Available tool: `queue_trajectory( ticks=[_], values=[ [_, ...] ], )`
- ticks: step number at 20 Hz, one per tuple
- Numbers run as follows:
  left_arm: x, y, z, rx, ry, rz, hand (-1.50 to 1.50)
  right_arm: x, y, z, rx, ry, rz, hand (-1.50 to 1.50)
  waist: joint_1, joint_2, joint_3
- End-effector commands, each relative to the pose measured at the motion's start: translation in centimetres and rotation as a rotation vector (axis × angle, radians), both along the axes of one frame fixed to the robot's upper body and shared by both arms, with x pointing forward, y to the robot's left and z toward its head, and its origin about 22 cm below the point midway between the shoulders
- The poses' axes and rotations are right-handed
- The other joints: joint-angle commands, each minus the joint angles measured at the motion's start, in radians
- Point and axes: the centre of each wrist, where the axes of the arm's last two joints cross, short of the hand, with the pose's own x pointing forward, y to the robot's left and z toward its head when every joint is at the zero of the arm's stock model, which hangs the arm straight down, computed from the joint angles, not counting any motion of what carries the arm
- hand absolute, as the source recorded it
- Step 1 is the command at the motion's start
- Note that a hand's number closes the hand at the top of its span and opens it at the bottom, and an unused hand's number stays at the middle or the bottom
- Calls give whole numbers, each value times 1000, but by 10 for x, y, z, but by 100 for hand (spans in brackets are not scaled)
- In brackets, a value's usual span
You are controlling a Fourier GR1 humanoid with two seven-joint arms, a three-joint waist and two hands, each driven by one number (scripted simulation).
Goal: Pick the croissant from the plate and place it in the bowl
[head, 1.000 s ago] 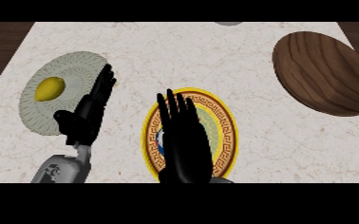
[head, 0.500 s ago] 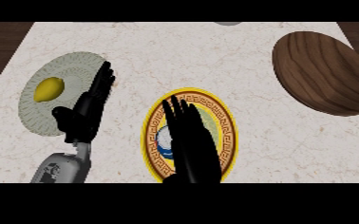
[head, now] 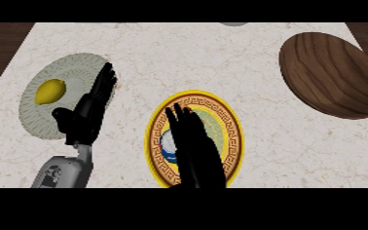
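The right hand [head: 193,148] lies flat with straight fingers over the yellow-rimmed plate [head: 231,126] — no croissant shows there — while the left hand [head: 87,109] rests open beside the pale plate [head: 72,68], the wooden bowl [head: 323,73] well apart.

The bench [head: 215,53] shows a pale, marble-like stone top, smooth with faint veining. Off to its far right edge sits the bowl [head: 323,75], dark wood with clear grain lines and a dull sheen. Left of the bowl, mid-bench, the plate [head: 233,126] looks like glazed ceramic, yellow rim and patterned band. Further left, a grey-green plate [head: 36,122] looks matt and finely ribbed, carrying a smooth yellow fruit [head: 50,91]. Both hands, left hand [head: 84,117] and right hand [head: 195,148], read as matt black plastic; the left forearm [head: 63,173] is smooth grey shell.
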Motion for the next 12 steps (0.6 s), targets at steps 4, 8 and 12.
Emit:
queue_trajectory(
  ticks=[4,8,12],
  values=[
    [-4,-12,2,12,-10,1,0,5,0,-32,45,33,-13,-150,0,0,0],
    [4,-3,-10,2,3,-2,0,5,4,-34,55,34,-19,-150,0,0,0],
    [10,0,5,7,-11,0,0,34,-13,-30,40,41,-24,-150,-1,0,0]
  ],
)
